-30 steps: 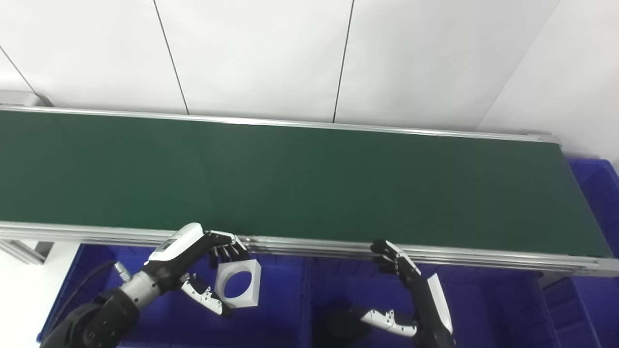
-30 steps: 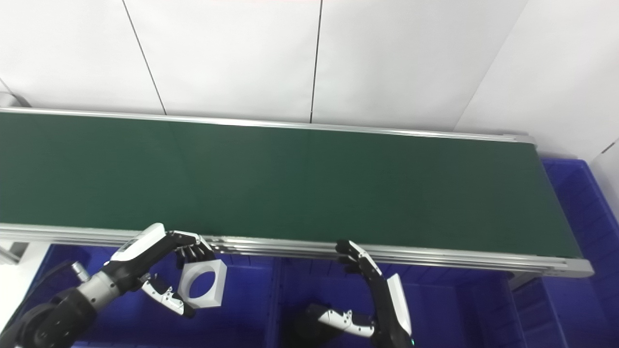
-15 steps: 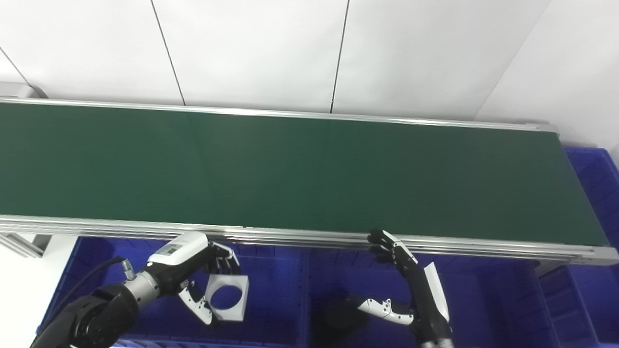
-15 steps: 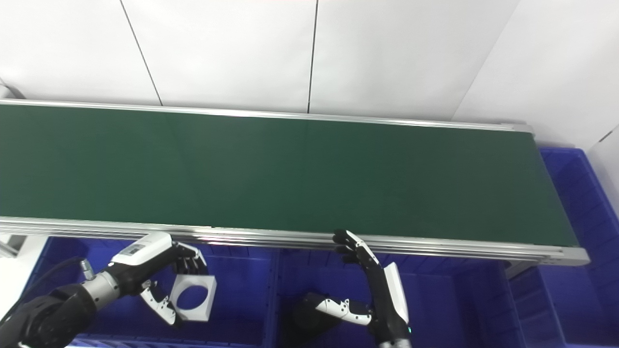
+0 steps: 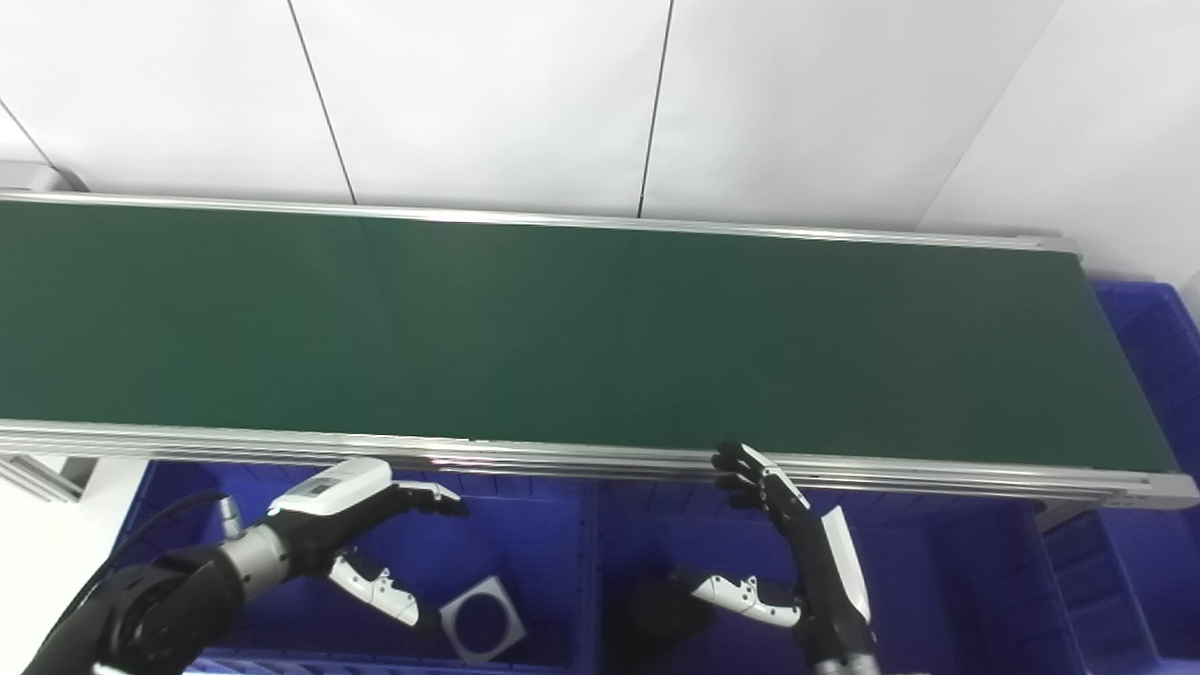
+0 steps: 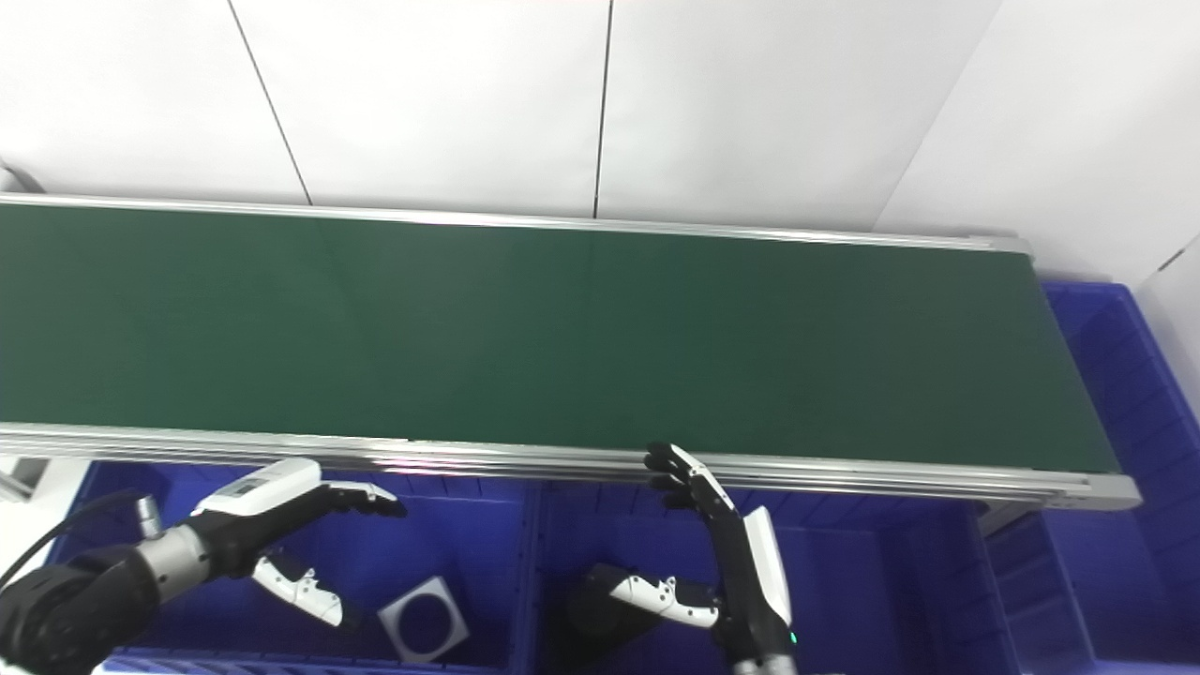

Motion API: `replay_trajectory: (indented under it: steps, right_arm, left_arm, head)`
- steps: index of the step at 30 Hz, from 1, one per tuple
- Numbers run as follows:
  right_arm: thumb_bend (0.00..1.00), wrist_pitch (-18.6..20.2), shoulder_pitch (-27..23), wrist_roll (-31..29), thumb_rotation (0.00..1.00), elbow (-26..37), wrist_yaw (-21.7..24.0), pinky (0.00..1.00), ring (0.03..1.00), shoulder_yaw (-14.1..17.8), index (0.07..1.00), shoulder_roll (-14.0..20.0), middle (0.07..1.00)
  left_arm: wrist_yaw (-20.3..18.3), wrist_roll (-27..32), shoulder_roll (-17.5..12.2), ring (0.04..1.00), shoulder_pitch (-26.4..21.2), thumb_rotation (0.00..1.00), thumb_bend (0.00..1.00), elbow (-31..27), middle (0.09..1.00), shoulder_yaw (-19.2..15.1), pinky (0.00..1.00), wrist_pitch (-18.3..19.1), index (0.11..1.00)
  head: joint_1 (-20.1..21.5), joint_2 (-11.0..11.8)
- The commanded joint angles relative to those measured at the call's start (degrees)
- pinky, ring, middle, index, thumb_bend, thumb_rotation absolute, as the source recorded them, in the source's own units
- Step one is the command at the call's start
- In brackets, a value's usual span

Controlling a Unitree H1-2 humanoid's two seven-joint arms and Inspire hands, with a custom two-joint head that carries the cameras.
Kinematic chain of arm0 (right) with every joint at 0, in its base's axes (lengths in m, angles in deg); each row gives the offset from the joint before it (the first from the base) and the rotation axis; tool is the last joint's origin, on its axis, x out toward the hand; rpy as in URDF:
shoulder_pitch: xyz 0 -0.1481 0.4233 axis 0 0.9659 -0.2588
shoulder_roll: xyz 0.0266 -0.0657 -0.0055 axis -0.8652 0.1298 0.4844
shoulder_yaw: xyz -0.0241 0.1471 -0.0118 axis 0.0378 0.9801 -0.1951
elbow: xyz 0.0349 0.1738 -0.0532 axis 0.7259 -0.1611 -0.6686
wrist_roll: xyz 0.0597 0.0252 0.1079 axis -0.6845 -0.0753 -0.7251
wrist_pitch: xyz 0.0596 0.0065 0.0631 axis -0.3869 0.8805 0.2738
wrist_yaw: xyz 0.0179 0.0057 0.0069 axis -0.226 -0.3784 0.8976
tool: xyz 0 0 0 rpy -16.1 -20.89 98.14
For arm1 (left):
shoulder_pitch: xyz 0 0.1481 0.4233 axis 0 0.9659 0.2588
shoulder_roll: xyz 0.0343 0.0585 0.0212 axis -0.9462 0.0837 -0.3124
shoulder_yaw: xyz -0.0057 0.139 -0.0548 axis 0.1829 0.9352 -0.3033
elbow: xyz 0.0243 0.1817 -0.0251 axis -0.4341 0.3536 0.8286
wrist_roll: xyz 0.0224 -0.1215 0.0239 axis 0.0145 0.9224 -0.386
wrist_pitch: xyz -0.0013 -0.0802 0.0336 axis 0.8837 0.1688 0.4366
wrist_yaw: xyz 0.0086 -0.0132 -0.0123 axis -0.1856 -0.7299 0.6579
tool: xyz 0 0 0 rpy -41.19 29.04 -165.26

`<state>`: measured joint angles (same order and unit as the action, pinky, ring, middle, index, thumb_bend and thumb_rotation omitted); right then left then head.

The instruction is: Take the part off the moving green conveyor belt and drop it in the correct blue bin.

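The part, a white square block with a round hole (image 5: 482,620), lies on the floor of the left blue bin (image 5: 525,553), tilted; it also shows in the right eye view (image 6: 424,631). My left hand (image 5: 361,530) hovers above it over that bin, open and empty, fingers stretched forward. My right hand (image 5: 783,544) is open and empty over the middle blue bin (image 5: 928,581), its fingers up by the belt's near rail. The green conveyor belt (image 5: 581,337) has nothing on it.
A dark round object (image 5: 656,614) lies in the middle bin under my right hand. Another blue bin (image 5: 1158,347) stands past the belt's right end. The belt's metal rail (image 5: 562,459) runs just above both hands. A white wall is behind.
My left hand lowered into the left bin, opened, and let go of the white block, which dropped to the bin floor. The right hand barely moved. The camera shifted slightly.
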<state>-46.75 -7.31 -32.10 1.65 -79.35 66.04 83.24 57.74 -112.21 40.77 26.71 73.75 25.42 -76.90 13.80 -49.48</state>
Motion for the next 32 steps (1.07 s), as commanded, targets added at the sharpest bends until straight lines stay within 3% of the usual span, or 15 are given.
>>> replay_trajectory:
  steps: [1,5,13,32]
  right_arm:
    - [0.89,-0.66,0.10,-0.47,0.43,1.46,-0.07,0.70,0.746,0.01,0.829,-0.44,0.796]
    - [0.89,-0.65,0.41,-0.46,0.42,1.54,-0.05,0.69,0.750,-0.13,0.830,-0.53,0.799]
    - [0.90,-0.96,0.91,0.53,0.45,1.59,-0.45,0.70,0.745,-0.30,0.824,-0.59,0.795]
    - [0.88,-0.56,1.59,1.57,0.45,1.38,-0.59,0.70,0.750,-0.19,0.835,-0.68,0.804]
  left_arm:
    - [2.35,6.57,1.48,0.801,0.28,0.51,0.94,-1.71,0.826,-1.67,0.71,-3.60,0.814]
    - [3.38,18.66,6.30,0.777,2.30,0.45,0.94,-0.86,0.812,-3.93,0.67,-5.93,0.812]
    - [2.35,31.10,13.23,0.804,3.56,0.33,0.89,5.13,0.861,-4.64,0.75,-10.27,0.858]
    - [4.75,32.80,17.09,0.790,4.87,0.23,0.86,10.71,0.834,-7.85,0.75,-13.55,0.860]
  head:
    - [-0.01,0.00]
    - [0.35,0.45]
    - [0.43,1.05]
    - [1.04,2.47]
